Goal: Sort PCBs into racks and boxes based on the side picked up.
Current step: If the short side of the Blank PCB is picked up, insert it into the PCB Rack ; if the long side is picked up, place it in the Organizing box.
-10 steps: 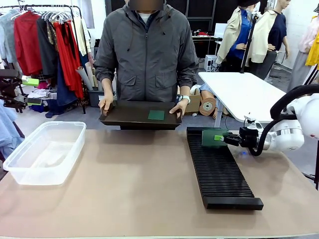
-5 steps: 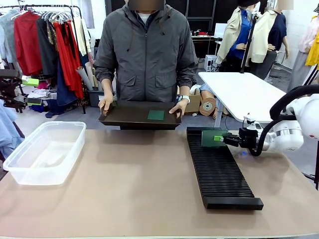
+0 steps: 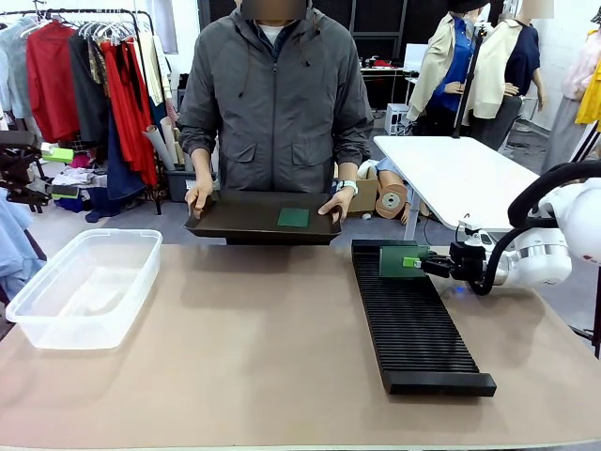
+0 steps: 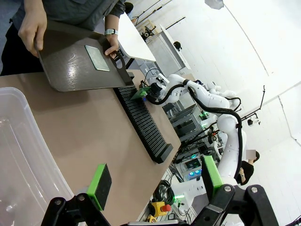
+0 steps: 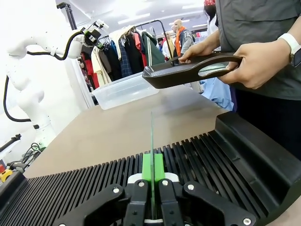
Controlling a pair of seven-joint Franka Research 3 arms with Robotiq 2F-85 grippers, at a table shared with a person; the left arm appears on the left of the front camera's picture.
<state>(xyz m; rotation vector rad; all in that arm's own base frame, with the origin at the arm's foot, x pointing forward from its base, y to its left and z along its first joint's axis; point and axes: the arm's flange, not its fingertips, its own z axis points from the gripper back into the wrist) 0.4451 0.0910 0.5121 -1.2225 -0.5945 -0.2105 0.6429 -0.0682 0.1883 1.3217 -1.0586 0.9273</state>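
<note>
Front view: clamping a dark green PCB (image 3: 395, 260) with the right gripper (image 3: 420, 263), jaws pressed together on it, at the far end of the black slotted rack (image 3: 413, 319). Holding up a dark shallow tray (image 3: 235, 222) at the far table edge, with a person's hand (image 3: 199, 195) at each end. Carrying a second PCB (image 3: 293, 217) flat on that tray. Sitting at the left of the tan table (image 3: 254, 362), well apart from the rack: a clear tub (image 3: 84, 287).

Left wrist view: hovering near the tub's rim with the left gripper (image 4: 155, 181), green pads (image 4: 99, 184) standing wide apart and gripping nothing. Looking across the table toward the tray, the rack and the right gripper.

Right wrist view: pinching the PCB edge-on between closed fingers, keeping it upright and lined up with the rack's slots. Not possible to tell whether it is resting in a slot. Showing the tray above and beyond the rack, and the tub farther off.
</note>
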